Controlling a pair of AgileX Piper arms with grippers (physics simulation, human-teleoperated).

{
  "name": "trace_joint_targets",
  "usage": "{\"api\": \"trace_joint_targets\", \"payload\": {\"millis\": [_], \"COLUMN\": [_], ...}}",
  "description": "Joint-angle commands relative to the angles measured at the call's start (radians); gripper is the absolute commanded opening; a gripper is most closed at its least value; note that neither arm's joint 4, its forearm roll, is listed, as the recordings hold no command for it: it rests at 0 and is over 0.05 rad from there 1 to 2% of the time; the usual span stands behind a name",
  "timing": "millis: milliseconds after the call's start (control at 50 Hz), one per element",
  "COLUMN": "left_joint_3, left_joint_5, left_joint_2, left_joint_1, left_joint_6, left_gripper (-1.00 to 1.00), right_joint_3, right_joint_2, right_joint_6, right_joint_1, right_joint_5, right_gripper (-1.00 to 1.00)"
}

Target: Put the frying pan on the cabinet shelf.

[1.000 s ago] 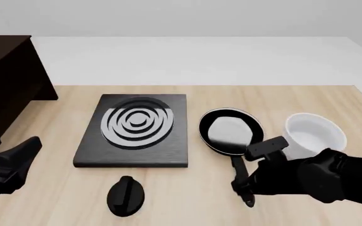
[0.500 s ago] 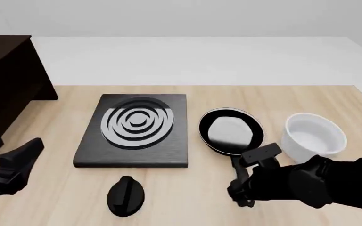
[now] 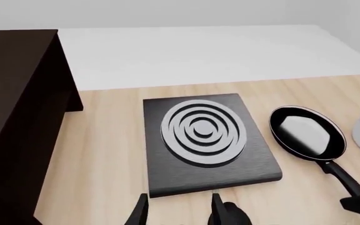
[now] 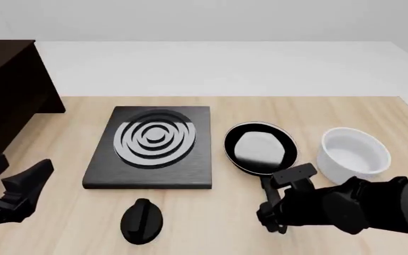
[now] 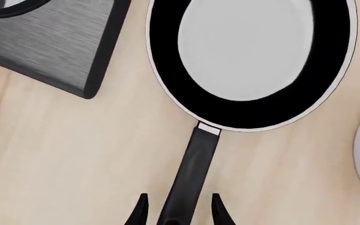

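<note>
Frying pan [image 4: 260, 149] flat on table [image 4: 317, 111], between stove plate [image 4: 153, 146] on left and white bowl [image 4: 354, 153] on right, handle pointing near into right gripper [image 5: 176, 208]. Jaw gap hidden by arm in front view; right wrist view shows fingertips [image 5: 141, 208] parted either side of handle, not visibly touching it. Left gripper [image 3: 176, 211] open and empty near stove plate's near edge; cabinet [image 3: 14, 108] far left, black knob [image 4: 142, 220] in all three views.

Black frying pan [image 4: 261, 149] with pale grey inside, black stove plate [image 4: 151, 147] with grey rings, white bowl [image 4: 354, 154]
</note>
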Motion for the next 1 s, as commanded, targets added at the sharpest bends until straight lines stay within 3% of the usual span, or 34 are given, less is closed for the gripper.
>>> {"api": "trace_joint_targets", "payload": {"millis": [20, 140, 160, 400, 660, 1000], "left_joint_3": [0.012, 0.014, 0.015, 0.025, 0.029, 0.029], "left_joint_5": [-0.008, -0.013, -0.014, -0.027, -0.035, -0.033], "left_joint_2": [0.000, 0.004, 0.003, 0.015, 0.013, 0.014], "left_joint_1": [0.002, -0.005, -0.006, -0.002, 0.003, -0.006], "left_joint_6": [0.001, 0.000, 0.002, 0.001, 0.005, 0.009], "left_gripper": [1.00, 1.00, 1.00, 1.00, 1.00, 1.00], "right_joint_3": [-0.012, -0.028, -0.032, -0.035, -0.047, -0.074], "right_joint_2": [0.012, -0.003, -0.006, -0.016, -0.110, -0.225], "right_joint_6": [-0.002, -0.015, -0.018, -0.008, -0.129, -0.238], "right_joint_1": [-0.005, -0.034, -0.050, -0.031, -0.161, -0.236], "right_joint_5": [-0.001, 0.009, 0.010, 0.016, 0.014, -0.008], "right_gripper": [1.00, 1.00, -1.00, -1.00, -1.00, -1.00]}}
